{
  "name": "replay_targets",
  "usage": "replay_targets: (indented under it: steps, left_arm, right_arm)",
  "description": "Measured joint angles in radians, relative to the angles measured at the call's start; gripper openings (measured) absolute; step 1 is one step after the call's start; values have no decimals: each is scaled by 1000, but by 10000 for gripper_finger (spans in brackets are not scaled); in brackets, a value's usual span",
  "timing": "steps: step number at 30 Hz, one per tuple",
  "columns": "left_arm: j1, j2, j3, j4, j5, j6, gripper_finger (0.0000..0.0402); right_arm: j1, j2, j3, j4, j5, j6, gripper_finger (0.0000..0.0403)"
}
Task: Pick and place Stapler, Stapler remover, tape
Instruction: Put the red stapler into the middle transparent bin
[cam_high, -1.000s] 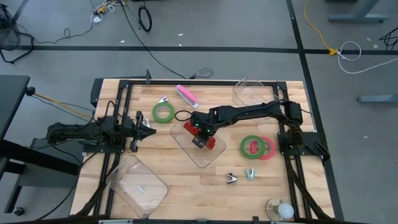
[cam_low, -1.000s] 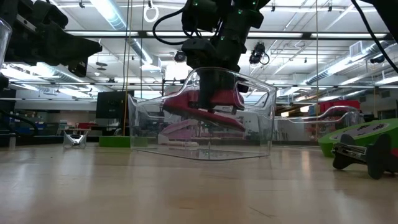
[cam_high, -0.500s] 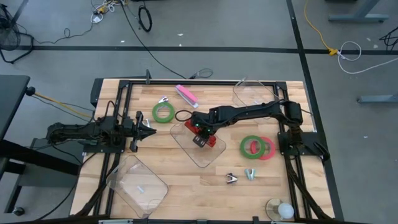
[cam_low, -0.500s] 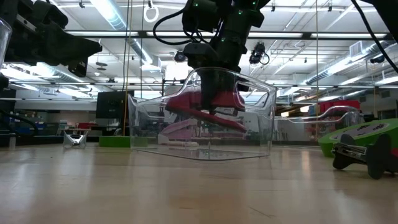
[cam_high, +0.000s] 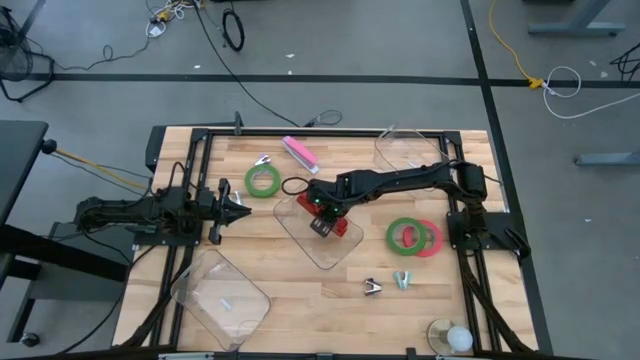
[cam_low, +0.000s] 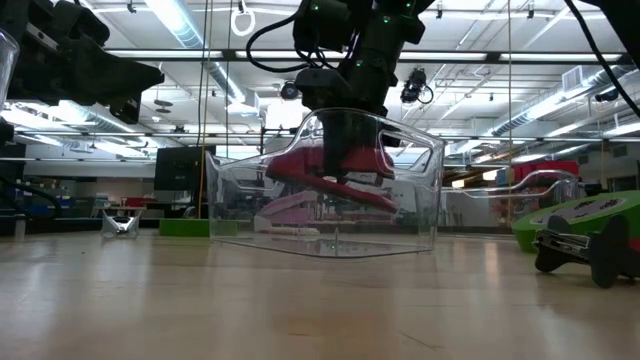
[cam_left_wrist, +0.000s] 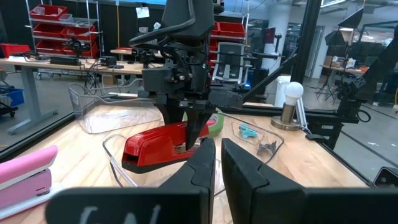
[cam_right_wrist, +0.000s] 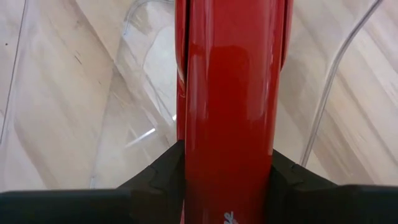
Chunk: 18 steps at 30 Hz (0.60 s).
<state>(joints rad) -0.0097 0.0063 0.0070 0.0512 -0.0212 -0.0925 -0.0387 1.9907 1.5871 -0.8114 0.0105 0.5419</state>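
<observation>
A red stapler (cam_high: 338, 228) hangs inside a clear plastic tub (cam_high: 303, 243) at the table's middle. My right gripper (cam_high: 320, 220) is shut on it from above. In the low view the stapler (cam_low: 300, 170) is tilted and clear of the tub's floor (cam_low: 330, 245). One green tape ring (cam_high: 263, 181) lies flat at the far left. Another green ring (cam_high: 403, 235) and a red-pink ring (cam_high: 432, 239) lie together at the right. My left gripper (cam_high: 244, 210) is shut and empty, left of the tub. My right gripper pinches the red stapler about mid-length, one finger (cam_right_wrist: 158, 174) on each long side (cam_right_wrist: 186, 143). The fingers point down and lie across the stapler. The stapler is lifted clear of the tub's floor and tilted, one end lower than the other.
A pink stapler (cam_high: 300, 152) lies at the far side. Two small metal staple removers (cam_high: 372, 287) (cam_high: 402, 279) lie near the front, and another small clip (cam_high: 262, 160) at the far left. Clear tubs stand at the front left (cam_high: 222, 297) and far right (cam_high: 405, 150). A bulb (cam_high: 458, 337) stands at the front right corner.
</observation>
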Motion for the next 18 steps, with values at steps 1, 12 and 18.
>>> replay_targets:
  steps: [1,12,18]
  left_arm:
    - [0,0,0,0,0,0,30]
    - [0,0,0,0,0,0,30]
    - [0,0,0,0,0,0,30]
  right_arm:
    - [0,0,0,-3,-5,0,142]
    - [20,-1,3,-8,-14,-3,142]
    - [42,-5,82,-87,-56,-4,142]
